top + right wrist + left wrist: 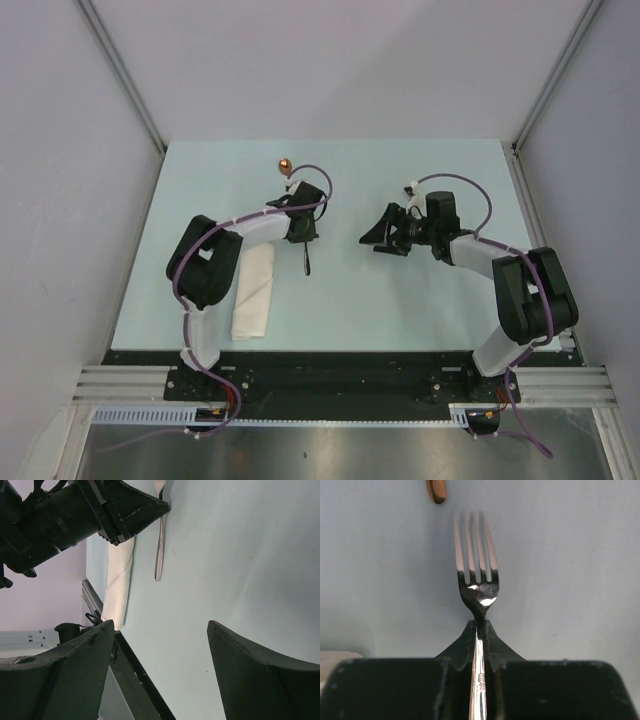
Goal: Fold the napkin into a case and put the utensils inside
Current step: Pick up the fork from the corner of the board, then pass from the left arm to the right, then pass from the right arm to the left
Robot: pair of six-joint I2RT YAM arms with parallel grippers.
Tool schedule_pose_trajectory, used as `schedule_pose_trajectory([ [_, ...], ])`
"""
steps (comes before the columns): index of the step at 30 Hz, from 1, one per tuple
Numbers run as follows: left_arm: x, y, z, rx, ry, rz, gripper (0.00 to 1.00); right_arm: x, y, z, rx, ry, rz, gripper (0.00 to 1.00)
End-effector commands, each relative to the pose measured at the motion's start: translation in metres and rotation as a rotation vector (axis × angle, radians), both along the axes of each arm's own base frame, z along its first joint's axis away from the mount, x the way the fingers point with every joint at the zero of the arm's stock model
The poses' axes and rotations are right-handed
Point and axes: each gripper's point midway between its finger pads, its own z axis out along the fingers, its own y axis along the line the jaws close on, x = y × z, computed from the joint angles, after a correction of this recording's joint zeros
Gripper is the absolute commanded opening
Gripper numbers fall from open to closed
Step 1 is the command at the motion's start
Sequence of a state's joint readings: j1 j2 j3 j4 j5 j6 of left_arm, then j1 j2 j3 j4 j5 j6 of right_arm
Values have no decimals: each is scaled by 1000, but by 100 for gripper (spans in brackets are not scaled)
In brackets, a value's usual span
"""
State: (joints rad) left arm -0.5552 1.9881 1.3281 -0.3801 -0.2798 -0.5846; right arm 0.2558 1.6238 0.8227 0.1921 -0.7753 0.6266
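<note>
Fork (479, 580) tines point away from us in the left wrist view, and the left claw (479, 630) is pressed together on the fork's neck, the handle running back between the fingers. From above, we see this claw near the middle of the table (400, 170), the handle sticking out toward 6 o'clock; we cannot tell whether its end touches the surface. The spoon (286, 166) lies at 12 o'clock from that claw, apart from the fork. The case (255, 295), a narrow folded strip, lies at 7 o'clock from it, beside the left arm's elbow. At 3 o'clock, well apart, we find the right claw (385, 240), fingers spread wide with only bare table showing between them.
</note>
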Motion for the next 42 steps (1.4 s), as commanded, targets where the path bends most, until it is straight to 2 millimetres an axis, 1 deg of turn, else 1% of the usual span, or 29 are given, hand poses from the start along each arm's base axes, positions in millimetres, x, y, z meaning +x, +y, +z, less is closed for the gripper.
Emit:
schedule_pose_trajectory([
  [1, -9, -8, -16, -85, 59, -35, 0, 4, 7, 11, 8, -78, 30, 81],
  [2, -11, -10, -14, -113, 63, -53, 0, 5, 9, 9, 6, -75, 44, 81],
  [3, -18, -25, -4, -215, 71, -120, 0, 7, 9, 8, 2, -78, 49, 82],
  [5, -21, -35, 14, -332, 57, -186, 0, 12, 12, 13, 8, -116, 85, 83],
  [6, -34, -38, 16, -389, 77, -226, 0, 12, 14, 16, 20, -123, 102, 83],
  [7, -35, -51, 50, -517, 26, -304, 0, 13, 17, 21, 38, -140, 124, 83],
  [8, -42, -54, 60, -575, 29, -322, 0, 16, 18, 25, 48, -141, 127, 84],
  [9, -56, -52, 60, -611, 49, -336, 0, 17, 19, 26, 43, -129, 121, 84],
  [10, -61, -60, 89, -690, -6, -403, 0, 19, 20, 27, 42, -111, 111, 84],
  [11, -68, -60, 95, -711, -10, -415, 0, 23, 23, 31, 43, -107, 94, 83],
  [12, -81, -58, 91, -722, 13, -420, 0, 20, 32, 34, 68, -55, 79, 83],
  [14, -92, -65, 113, -805, -19, -468, 0, 22, 45, 37, 93, -31, 47, 81],
  [15, -100, -63, 108, -813, -4, -463, 0, 22, 53, 38, 112, 23, 26, 79],
  [16, -103, -63, 110, -820, -7, -470, 0, 14, 65, 35, 105, 54, 36, 78],
  [17, -106, -63, 115, -822, -23, -477, 0, 17, 70, 33, 97, 72, 13, 78],
  [18, -111, -63, 111, -819, -15, -478, 0, 17, 76, 35, 100, 83, 7, 77],
  [19, -115, -66, 112, -821, -11, -490, 0, 11, 87, 33, 111, 130, 1, 77],
  [25, -133, -72, 116, -809, -39, -534, 0, 13, 104, 21, 52, 213, -83, 69],
  [26, -134, -73, 116, -795, -50, -548, 0, 11, 108, 18, 50, 237, -94, 65],
  [27, -134, -74, 113, -754, -49, -538, 0, 10, 110, 17, 53, 253, -98, 53],
  [29, -128, -63, 108, -639, -78, -512, 0, 8, 108, 16, 60, 289, -135, 38],
  [30, -131, -63, 107, -582, -94, -518, 17, 7, 104, 13, 56, 310, -160, 25],
  [31, -122, -49, 117, -488, -188, -464, 27, 7, 101, 13, 63, 325, -187, 18],
  [32, -122, -46, 120, -428, -239, -469, 32, 5, 96, 6, 61, 349, -218, 12],
  [33, -131, -51, 121, -388, -266, -496, 37, 5, 96, 10, 86, 377, -242, 1],
  [34, -126, -38, 118, -291, -296, -445, 40, 4, 97, 12, 102, 391, -250, 0],
  [35, -127, -38, 115, -251, -296, -448, 45, 2, 95, 9, 107, 410, -264, 0],
  [36, -132, -44, 116, -225, -302, -465, 57, 3, 94, 16, 134, 421, -288, 0],
  [42, -144, -47, 94, -48, -294, -499, 65, 2, 83, 23, 187, 441, -378, 0],
])
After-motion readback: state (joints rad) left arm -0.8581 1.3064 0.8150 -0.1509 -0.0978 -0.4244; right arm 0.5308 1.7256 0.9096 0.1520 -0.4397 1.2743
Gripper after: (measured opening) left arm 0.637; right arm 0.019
